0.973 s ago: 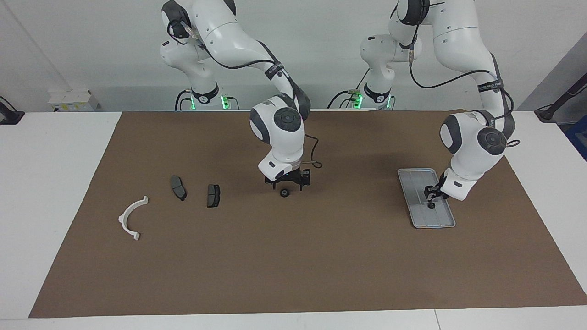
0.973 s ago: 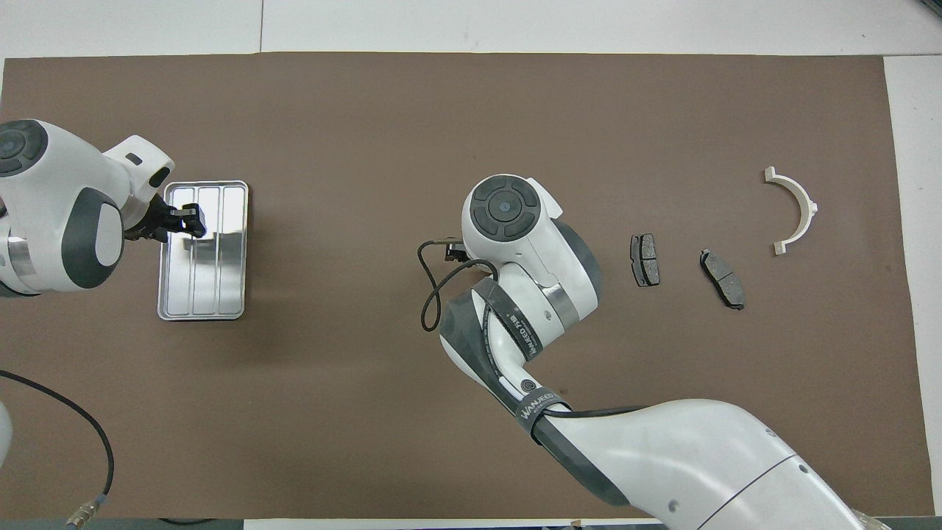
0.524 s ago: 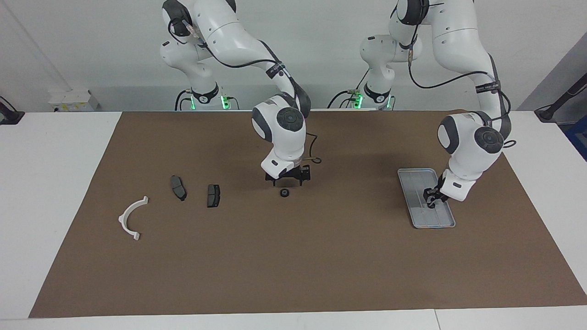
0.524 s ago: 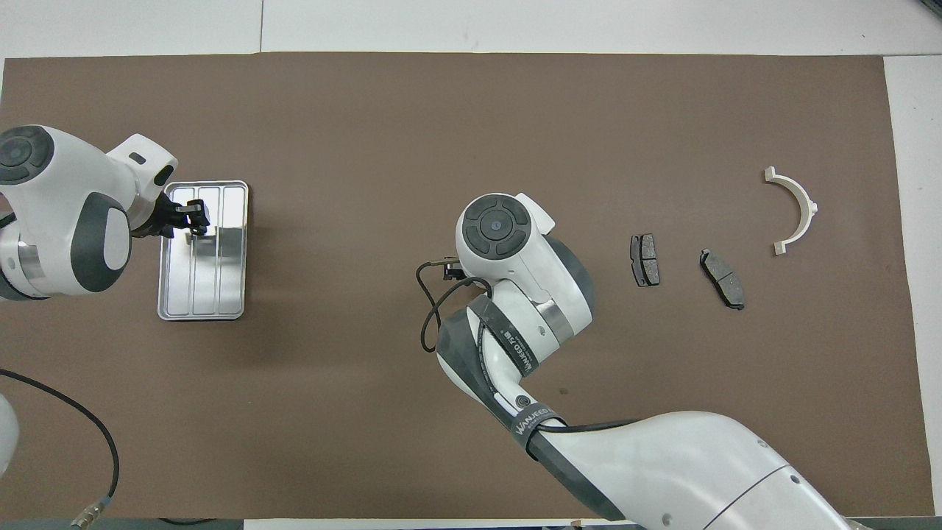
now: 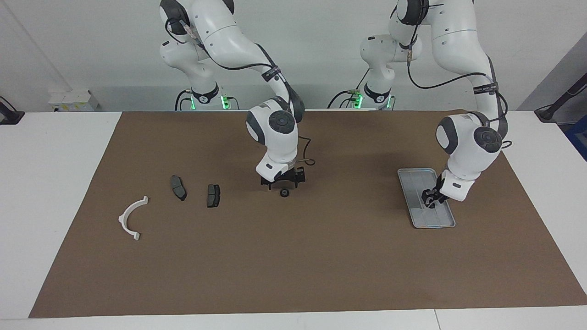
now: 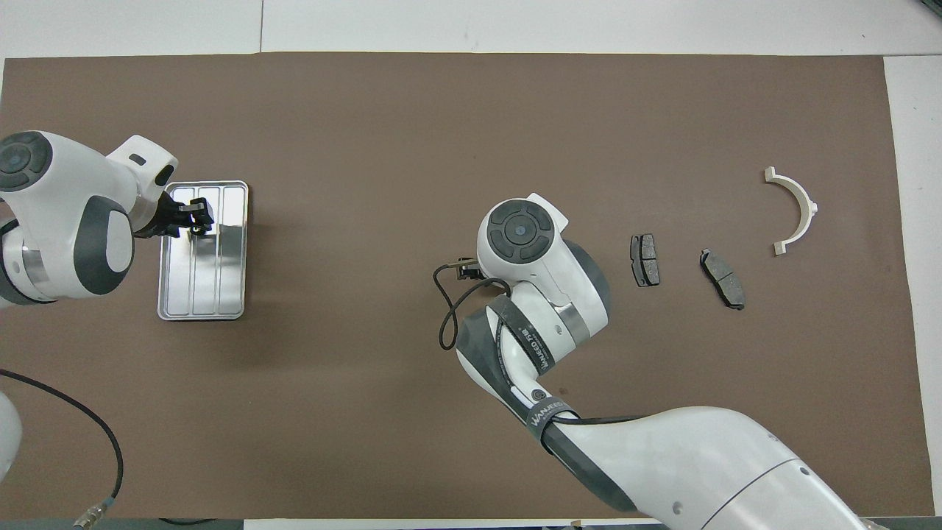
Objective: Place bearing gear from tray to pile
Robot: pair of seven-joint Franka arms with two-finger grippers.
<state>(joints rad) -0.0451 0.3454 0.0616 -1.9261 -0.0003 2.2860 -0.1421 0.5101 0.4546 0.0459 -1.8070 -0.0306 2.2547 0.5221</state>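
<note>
While the right arm reaches over the middle of the tabletop (image 5: 55, 183), its right pincer (image 5: 282, 183) hangs spread wide just above a small black bearing gear (image 5: 285, 193) lying on the brown mat, well apart from the tray (image 5: 440, 221). The gear looks short of the pile: white bracket (image 5: 130, 217) and two brake pads (image 5: 178, 187), so nudging it closer may remain. The left pincer (image 5: 430, 200) sits low over the tray; whether it grips anything I cannot tell. From overhead, the right arm's wrist hides the gear; only the facing view shows it.
</note>
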